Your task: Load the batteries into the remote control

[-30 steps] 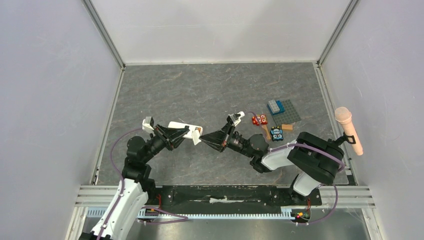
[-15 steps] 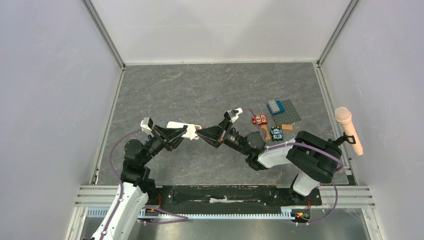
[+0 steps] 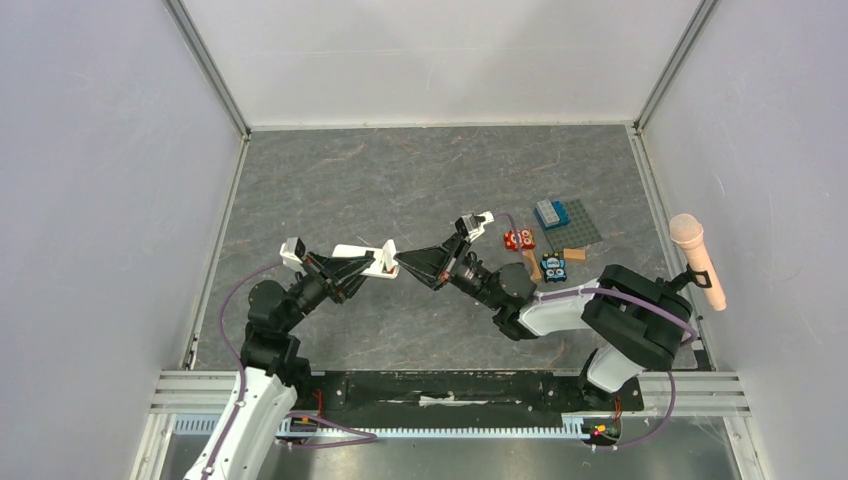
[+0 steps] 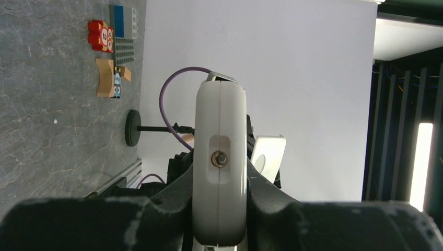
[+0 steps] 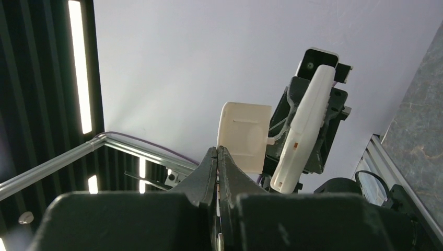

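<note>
Left gripper point(image 3: 368, 264) was clamped on the remote control point(image 4: 219, 120), jaws hugging both its flat sides, holding it up above the middle of the table point(image 3: 400, 180), a little toward the left edge. Right gripper point(image 5: 218, 152) faced it nose to nose, fingers pinched nearly flat together on a corner of the white cover point(image 5: 244, 137), just beside the remote. A metal dot sat in the remote's end; battery or not, I couldn't tell.

The remote point(image 4: 220, 157) is plain white. The surface point(image 3: 400, 180) is dark grey with pale veins. Near its right edge, a red block point(image 3: 518, 239) has white circles.
</note>
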